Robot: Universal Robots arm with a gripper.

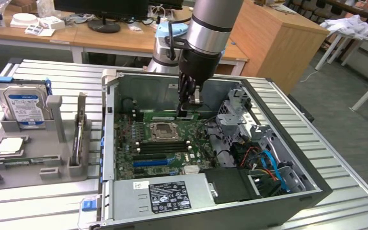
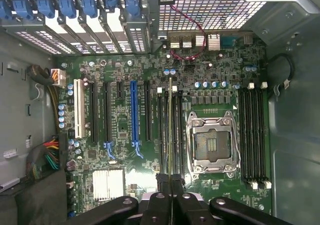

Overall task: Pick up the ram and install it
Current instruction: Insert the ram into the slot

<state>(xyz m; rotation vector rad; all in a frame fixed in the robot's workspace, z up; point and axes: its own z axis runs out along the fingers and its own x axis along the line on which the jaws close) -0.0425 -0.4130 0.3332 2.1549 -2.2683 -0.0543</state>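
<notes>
The claw (image 1: 189, 108) is reaching down into the open computer case (image 1: 110, 143), clamping together on the ram (image 2: 170, 135), which is standing on edge along the memory slots (image 2: 179, 135) just beside the CPU socket (image 2: 210, 142).

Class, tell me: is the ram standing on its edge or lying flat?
On edge: the ram shows as a thin strip along the memory slots, pinched between the fingers.

The arm (image 1: 206, 28) reaches down into the open case (image 1: 152, 88). Its gripper (image 1: 187, 112), fingers pressed together, clamps the green ram (image 1: 158, 115), which runs across the board (image 1: 190, 148) near the case's far wall. A drive (image 1: 21, 108) stands in a grey rack (image 1: 37, 163) outside the case, on the exterior view's left.
</notes>
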